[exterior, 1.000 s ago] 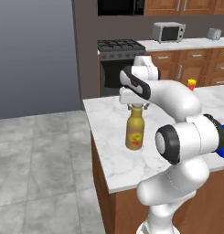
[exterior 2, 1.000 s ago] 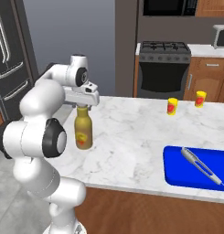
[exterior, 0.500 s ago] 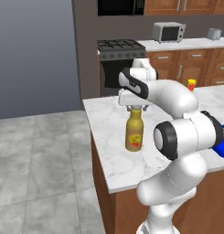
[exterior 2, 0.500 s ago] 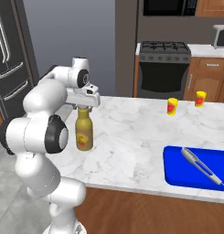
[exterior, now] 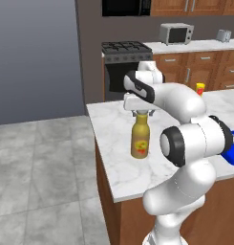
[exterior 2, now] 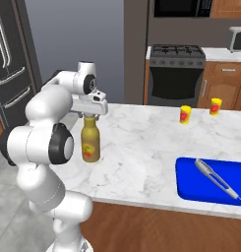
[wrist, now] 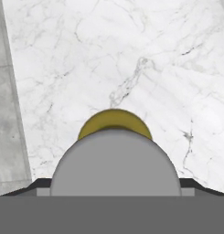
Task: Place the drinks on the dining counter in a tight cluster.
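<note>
Grey tiled floor point(exterior: 37, 167), black stove point(exterior 2: 177, 69), wooden cabinets point(exterior: 199, 72) behind.

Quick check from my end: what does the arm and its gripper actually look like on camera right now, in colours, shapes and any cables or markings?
The arm is glossy white, built of rounded, bulbous segments with dark grey to black round joint caps. The gripper has a boxy white hand body with small dark fingers. No loose cables show, and I can make out no markings.

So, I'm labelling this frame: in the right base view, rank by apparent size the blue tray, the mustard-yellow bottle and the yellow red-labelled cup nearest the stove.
1. Blue tray, largest, cut off by the frame edge.
2. Mustard-yellow bottle.
3. Yellow red-labelled cup, smallest, though it stands farther from the camera.
</note>
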